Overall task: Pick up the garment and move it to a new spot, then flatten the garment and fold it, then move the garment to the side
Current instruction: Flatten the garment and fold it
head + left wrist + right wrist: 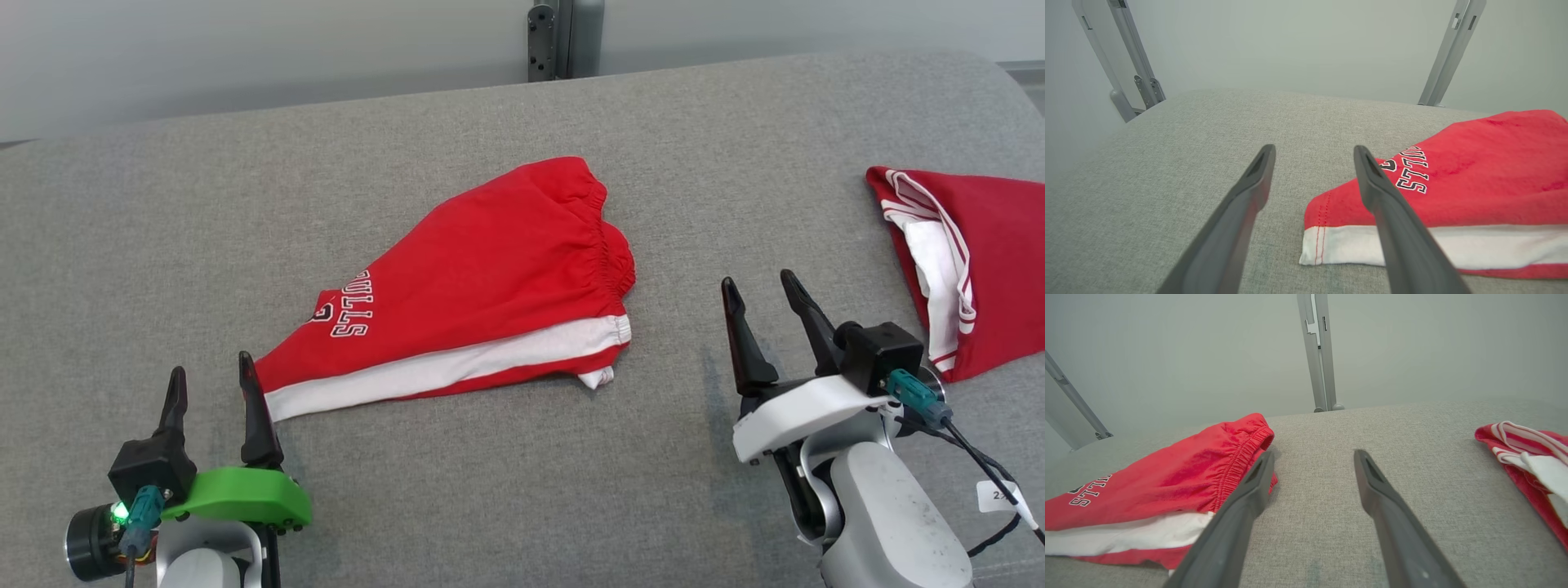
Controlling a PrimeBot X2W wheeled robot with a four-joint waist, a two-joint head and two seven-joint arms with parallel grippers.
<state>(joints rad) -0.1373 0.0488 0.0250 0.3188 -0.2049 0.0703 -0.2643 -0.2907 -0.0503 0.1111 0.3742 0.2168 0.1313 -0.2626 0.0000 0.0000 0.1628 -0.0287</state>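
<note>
The garment (482,286) is a pair of red shorts with a white side stripe and black-and-white lettering, lying folded on the grey padded table (522,490). Its leg-hem corner (1318,241) lies just right of my left gripper (211,376), which stands open with nothing between its fingers. The elastic waistband (1241,457) sits left of my right gripper (761,294), also open and empty over bare fabric. Both grippers (1314,153) (1312,455) hover near the table's front, apart from the shorts.
A second red garment with white stripes (963,261) (1531,457) lies at the table's right edge. Grey metal posts (563,37) (1447,53) (1318,355) rise behind the table against a pale wall. Bare grey surface spreads to the left and front.
</note>
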